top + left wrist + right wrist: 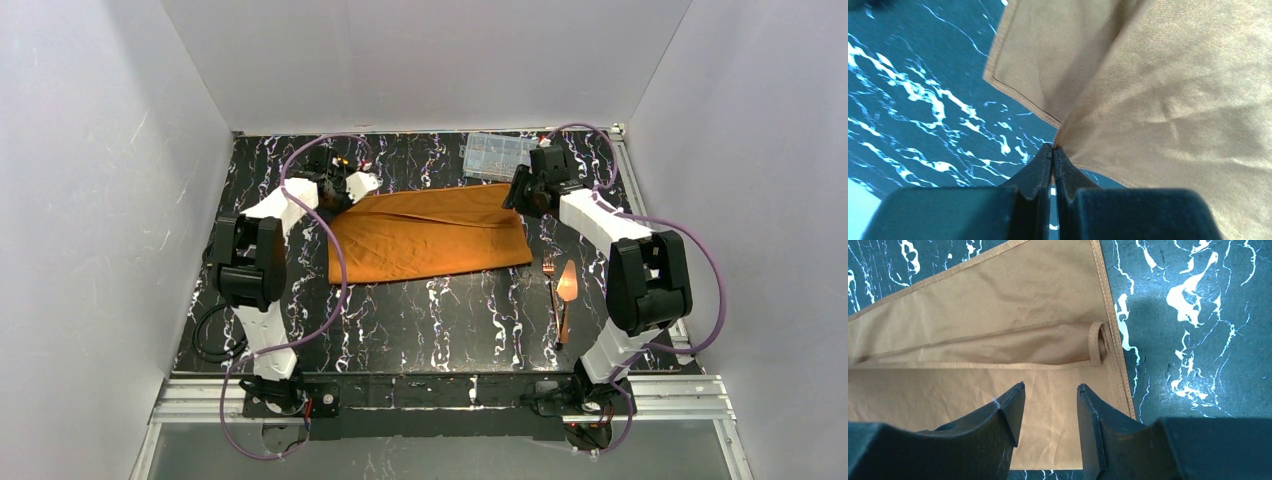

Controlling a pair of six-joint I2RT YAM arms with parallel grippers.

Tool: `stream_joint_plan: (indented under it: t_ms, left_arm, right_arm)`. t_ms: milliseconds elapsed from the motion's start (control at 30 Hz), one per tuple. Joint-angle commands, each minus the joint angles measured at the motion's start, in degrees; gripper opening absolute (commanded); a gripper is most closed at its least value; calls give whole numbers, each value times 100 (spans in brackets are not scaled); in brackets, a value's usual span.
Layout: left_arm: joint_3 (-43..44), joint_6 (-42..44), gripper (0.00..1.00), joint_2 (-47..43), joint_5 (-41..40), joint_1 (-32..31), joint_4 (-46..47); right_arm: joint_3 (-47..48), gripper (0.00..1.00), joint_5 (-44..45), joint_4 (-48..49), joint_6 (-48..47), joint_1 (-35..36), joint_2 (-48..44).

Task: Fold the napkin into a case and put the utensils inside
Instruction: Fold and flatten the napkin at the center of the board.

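The rust-orange napkin (430,235) lies folded in the middle of the black marbled table, its far left corner lifted. My left gripper (345,190) is shut on that corner; in the left wrist view the cloth (1158,85) fans out from the pinched fingertips (1053,147). My right gripper (520,190) hovers over the napkin's far right end, open and holding nothing; in the right wrist view a curled hem (1098,342) lies just ahead of the gripper (1050,387). The utensils, a copper fork (549,272) and a flat server (567,290), rest on the table right of the napkin.
A clear plastic compartment box (497,155) stands at the back right, just behind my right gripper. White walls close in the table on three sides. Purple cables loop over both arms.
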Motion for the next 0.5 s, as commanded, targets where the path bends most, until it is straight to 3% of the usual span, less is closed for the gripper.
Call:
stream_joint_plan:
  t_ms: [0, 167, 367, 467]
  left_arm:
    - [125, -491, 0, 131, -131, 54, -514]
    - [85, -776, 0, 222, -148, 64, -432]
    - [141, -871, 0, 339, -199, 64, -456]
    - [93, -876, 0, 340, -187, 64, -365]
  right_arm:
    - [-162, 51, -83, 253, -126, -8, -105]
    - [-51, 52, -70, 254, -156, -4, 119]
    - [342, 64, -4, -108, -89, -6, 507]
    - [200, 66, -70, 22, -14, -2, 506]
